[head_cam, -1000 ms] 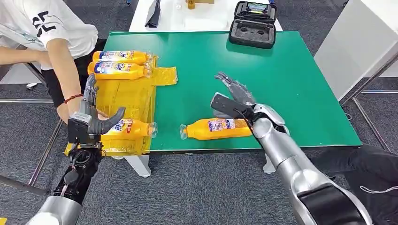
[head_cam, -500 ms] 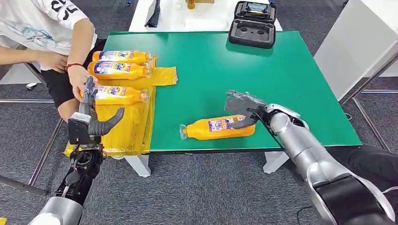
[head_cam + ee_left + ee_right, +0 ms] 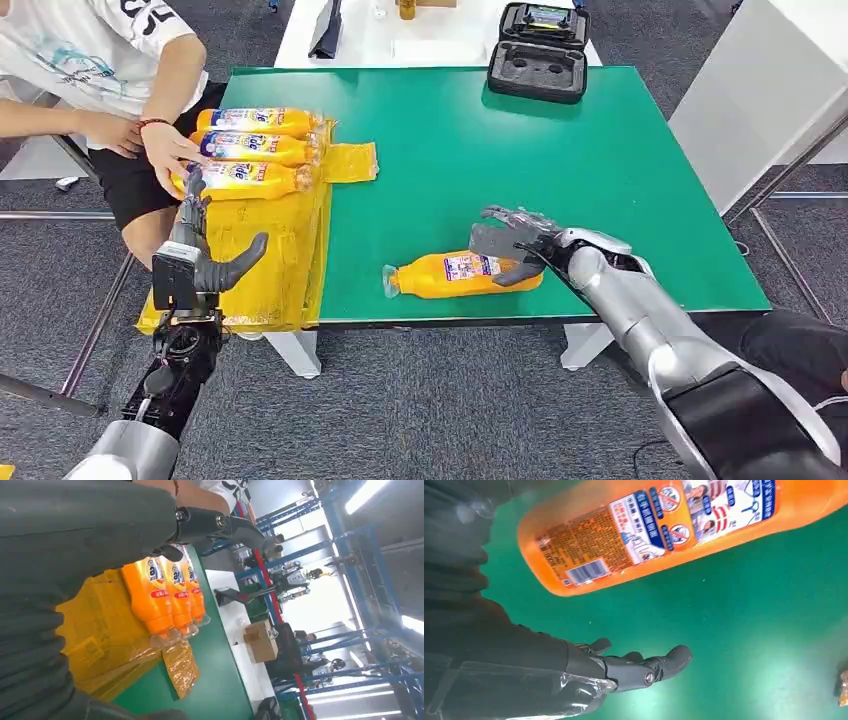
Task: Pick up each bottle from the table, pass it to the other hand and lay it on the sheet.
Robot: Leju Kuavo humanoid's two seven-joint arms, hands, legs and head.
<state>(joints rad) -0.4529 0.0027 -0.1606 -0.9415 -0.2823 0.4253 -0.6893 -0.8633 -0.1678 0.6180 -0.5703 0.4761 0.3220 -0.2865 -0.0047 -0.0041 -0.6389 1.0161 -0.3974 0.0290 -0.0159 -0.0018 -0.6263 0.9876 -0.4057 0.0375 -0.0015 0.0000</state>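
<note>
Head view: green rectangular table [image 3: 620,170]; crinkled yellow plastic sheet [image 3: 270,250] draped over its left edge. Three orange plastic bottles with blue-and-white labels [image 3: 255,150] lie side by side on the far part of the sheet, necks toward the table's middle; a seated person's hand [image 3: 170,150] rests at the base of the nearest one. Judged done: three bottles laid. Judged left: one.

The remaining orange plastic bottle [image 3: 462,275] lies on its side near the table's front edge, clear cap pointing toward the sheet, well apart from it. Right hand [image 3: 512,250] is at the bottle's base end, fingers spread over it, thumb just beside it; not yet closed. Right wrist view: bottle label [image 3: 664,525] faces the camera, a dark finger [image 3: 649,667] extended over bare green, apart from the bottle. Pickup, hand-over and laying all remain for this item.

Left hand [image 3: 195,255] waits over the sheet's near part, fingers apart, holding nothing.

Hard to make out: whether any right fingertip touches the bottle. Left wrist view: a dark finger hides the bottles' base ends. Black open case [image 3: 537,52] at the table's far edge; contents unclear.
</note>
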